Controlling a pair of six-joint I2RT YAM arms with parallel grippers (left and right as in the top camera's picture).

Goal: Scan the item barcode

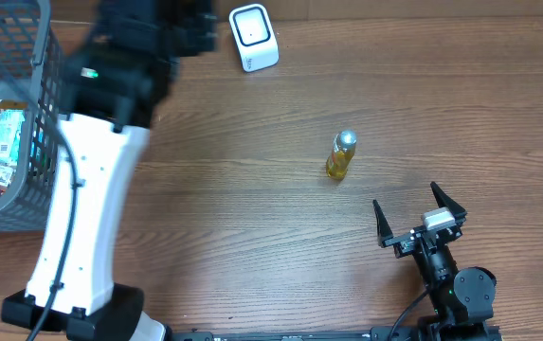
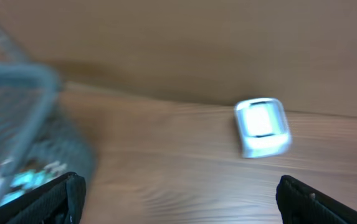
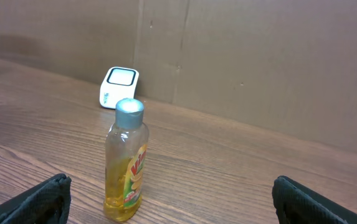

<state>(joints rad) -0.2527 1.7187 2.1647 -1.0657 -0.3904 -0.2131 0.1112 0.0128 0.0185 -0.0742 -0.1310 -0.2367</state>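
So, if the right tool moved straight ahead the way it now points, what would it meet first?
Most likely the yellow bottle, standing upright slightly left of centre before the open right tool, with the white scanner behind it. Depth is unclear, so a near miss is possible.

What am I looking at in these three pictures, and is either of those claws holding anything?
Two robot arms work at a wooden table. One picture looks down from above. The other two come from a camera on each arm's wrist, so the dark tips in their bottom corners are that arm's own fingers. On the table stand a small yellow bottle with a silver cap and a white barcode scanner. A grey basket of packaged goods sits on the left arm's side. The left gripper hangs near the basket and scanner; the right gripper faces the bottle. Both are open and hold nothing.
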